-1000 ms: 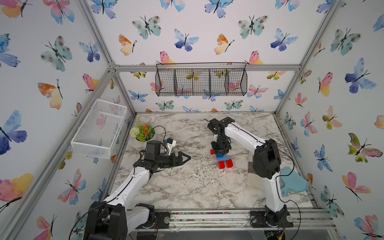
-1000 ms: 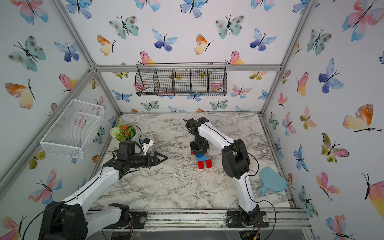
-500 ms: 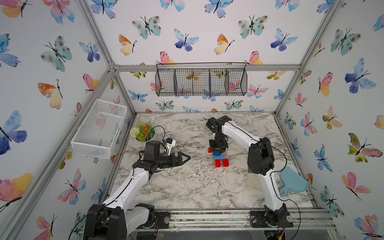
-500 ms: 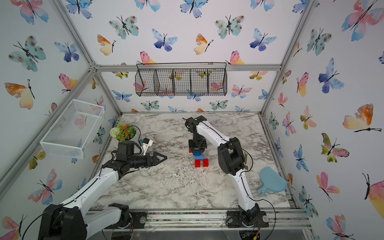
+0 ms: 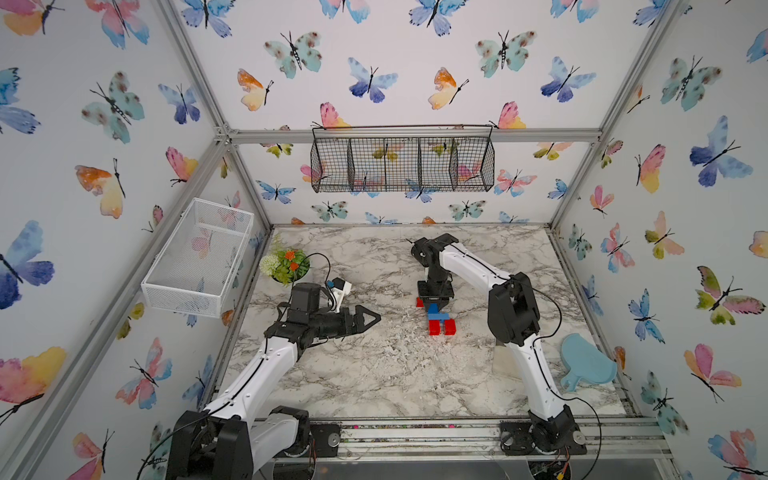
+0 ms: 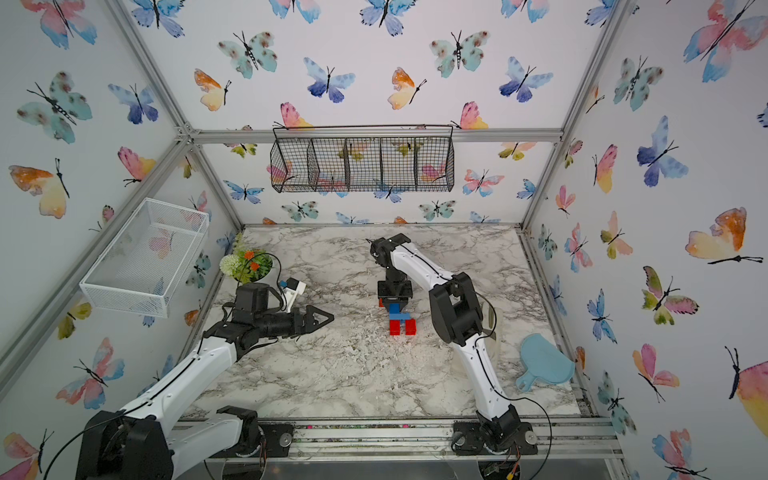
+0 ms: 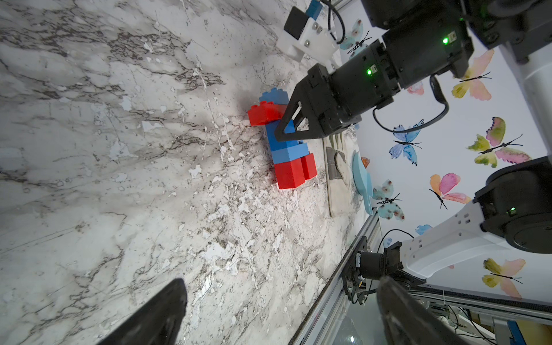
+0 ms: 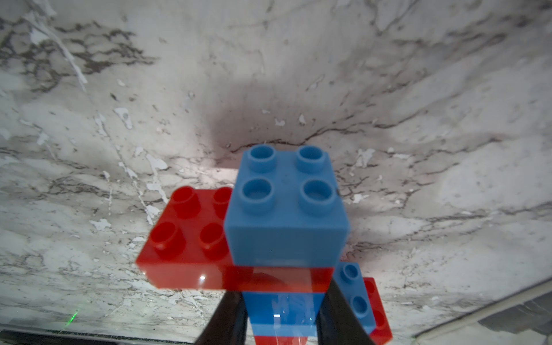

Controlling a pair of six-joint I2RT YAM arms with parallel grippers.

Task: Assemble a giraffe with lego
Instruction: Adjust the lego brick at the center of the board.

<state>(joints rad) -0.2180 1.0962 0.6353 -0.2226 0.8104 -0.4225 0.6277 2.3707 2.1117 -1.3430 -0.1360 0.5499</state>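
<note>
The giraffe [image 5: 435, 316] [image 6: 398, 316] lies flat along the marble table [image 5: 374, 374], its two red legs toward the front rail. It has a blue body and neck, a long red head and a small blue brick on top [image 8: 286, 215]. My right gripper [image 5: 433, 302] [image 8: 282, 291] comes down from above and is shut on the blue neck [image 7: 286, 149]. Whether the figure touches the marble is unclear. My left gripper [image 5: 376, 319] [image 7: 282, 283] hovers to the giraffe's left, open and holding nothing, pointing toward it. I see no loose lego.
A potted plant [image 5: 286, 266] stands at the table's back left. A light blue dish [image 5: 586, 365] and a grey cloth [image 7: 337, 173] lie by the right edge. A white mesh basket [image 5: 199, 257] hangs on the left wall, a black wire basket [image 5: 403, 164] on the back wall.
My right gripper has carried the giraffe a little to the left, and the arm's elbow has swung left with it. The left arm has stayed put.
</note>
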